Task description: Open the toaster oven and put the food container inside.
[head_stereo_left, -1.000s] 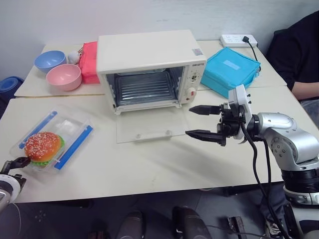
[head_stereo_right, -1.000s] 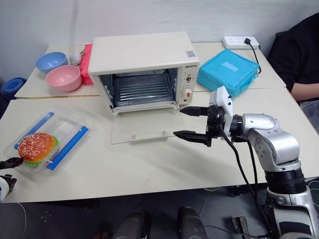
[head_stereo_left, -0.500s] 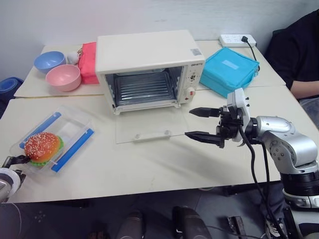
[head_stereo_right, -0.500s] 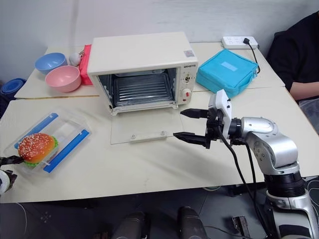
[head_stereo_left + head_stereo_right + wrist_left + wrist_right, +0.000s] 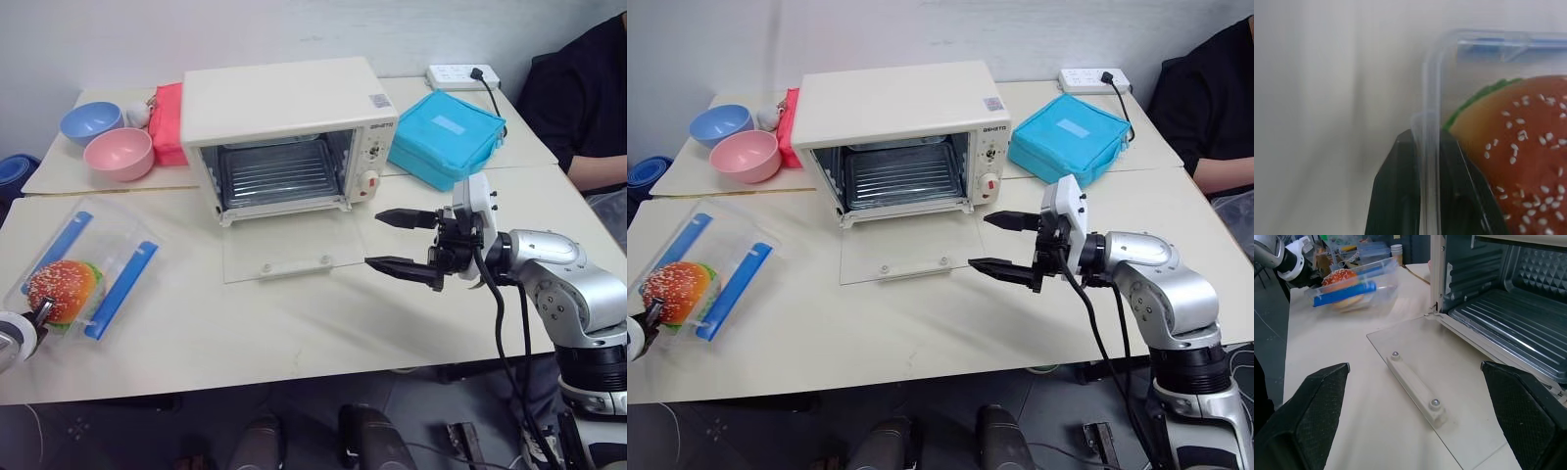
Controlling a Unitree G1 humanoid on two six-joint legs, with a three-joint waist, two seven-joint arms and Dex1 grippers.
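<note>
— Cream tabletop under everything, pale wall behind. What sits on it, biggest first?

— First the toaster oven, cream-white, at the middle back. Its glass door lies folded flat on the tabletop with the white bar handle facing up, and the wire rack inside is bare.

— And to the sides of it?

— A turquoise bag just to its right, a power strip behind that. A pink pouch touches the oven's left side; farther left stand a pink bowl and a blue bowl.

— Where is the food container?

— The food container is at the tabletop's front left corner, well apart from the oven, burger showing through the clear plastic between two blue clips.

— The fingers?

— The left gripper has its fingers pinched together on the container's near rim. The right gripper hovers in front of the open door, fingers wide apart, holding nothing.

— Anyone nearby?

— A person in a dark sleeve at the far right.
</note>
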